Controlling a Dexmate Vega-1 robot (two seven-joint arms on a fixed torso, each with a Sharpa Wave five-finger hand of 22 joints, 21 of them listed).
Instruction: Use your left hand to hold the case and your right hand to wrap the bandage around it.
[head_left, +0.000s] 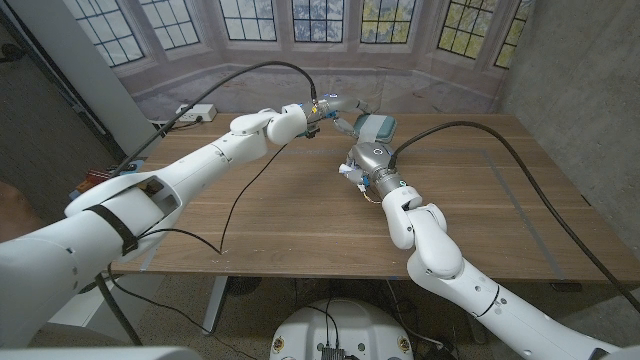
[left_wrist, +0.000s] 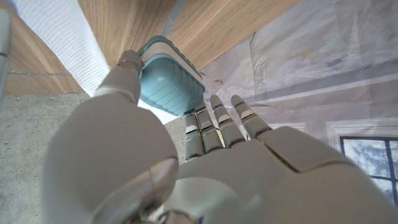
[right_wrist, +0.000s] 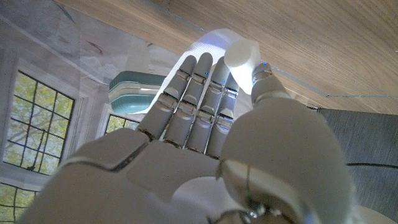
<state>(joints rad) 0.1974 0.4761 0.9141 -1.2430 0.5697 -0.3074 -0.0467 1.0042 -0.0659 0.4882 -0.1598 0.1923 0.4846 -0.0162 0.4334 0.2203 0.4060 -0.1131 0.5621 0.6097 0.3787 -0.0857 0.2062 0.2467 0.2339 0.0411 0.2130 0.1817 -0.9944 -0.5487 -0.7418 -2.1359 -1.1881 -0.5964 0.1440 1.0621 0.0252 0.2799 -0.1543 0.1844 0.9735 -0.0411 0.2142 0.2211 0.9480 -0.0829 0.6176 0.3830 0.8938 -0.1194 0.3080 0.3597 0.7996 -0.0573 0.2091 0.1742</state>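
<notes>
Head view, the job: The left hand (head_left: 325, 108) holds the teal case (head_left: 377, 126) up near the far edge of the table (head_left: 500, 200). The right hand (head_left: 362, 160) sits just in front of the case, on the near side. I think the wrapping is under way. To do it well, the left hand should keep the case very still, and the right hand should pull the bandage snug and go round slowly.

Head view, the place: The case is near the middle of the far edge of the table, between the two hands.

Left wrist view, left hand: The left hand (left_wrist: 186, 168) pinches the case (left_wrist: 168, 81) between its thumb and its fingers (left_wrist: 217, 124). The white bandage (left_wrist: 62, 37) runs off beside the case as a wide strip.

Right wrist view, right hand: The right hand (right_wrist: 205, 143) has its fingers (right_wrist: 193, 93) pressed together. The thumb holds the white bandage roll (right_wrist: 242, 59) against them. The bandage strip (right_wrist: 202, 46) leads on toward the case (right_wrist: 134, 93), which lies just past the fingertips.

Watch out: If the strip goes slack, I think it will slip off the smooth case.
</notes>
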